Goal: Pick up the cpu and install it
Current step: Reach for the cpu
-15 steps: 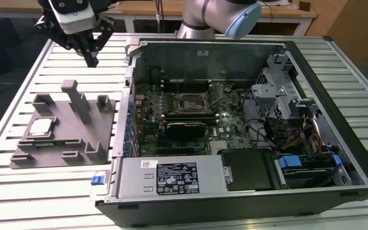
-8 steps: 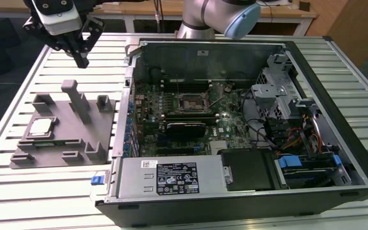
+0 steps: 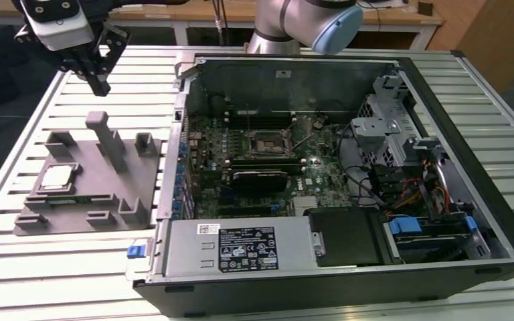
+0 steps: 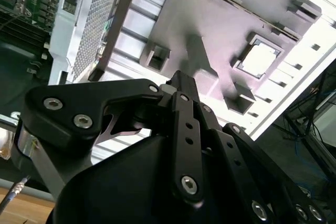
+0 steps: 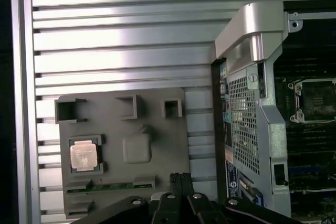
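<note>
The tool (image 3: 97, 85) hangs above the far corner of the slatted surface (image 3: 61, 267) at the exterior view's left. Its two dark fingers are pressed together with nothing between them, and it is beyond the far edge of the grey tray (image 3: 92, 215). The cpu (image 3: 58, 177) lies flat in a square recess of that tray, silver top up, near the surface's edge at the exterior view's left and well apart from the tool. The exterior view takes in the whole open case (image 3: 284, 72), which lies on its side just beside the tray and covers the middle of the surface and the exterior view's right. The arm (image 3: 304, 20) rises behind the case, and the dark socket (image 3: 266, 142) sits on the board inside it. The first wrist view looks straight down on the tray's layout. There the cpu (image 5: 84, 156) sits squarely in its recess with a green strip (image 5: 107, 186) in a slot just beside it. The case's perforated rear panel (image 5: 244, 124) stands between the tray and the metal-rimmed socket (image 5: 317, 100). The second wrist view gives the tool's black links and screws close up, its tips (image 4: 182, 80) meeting. Past them the cpu (image 4: 259, 57) lies in the tray, apart from the tool.
</note>
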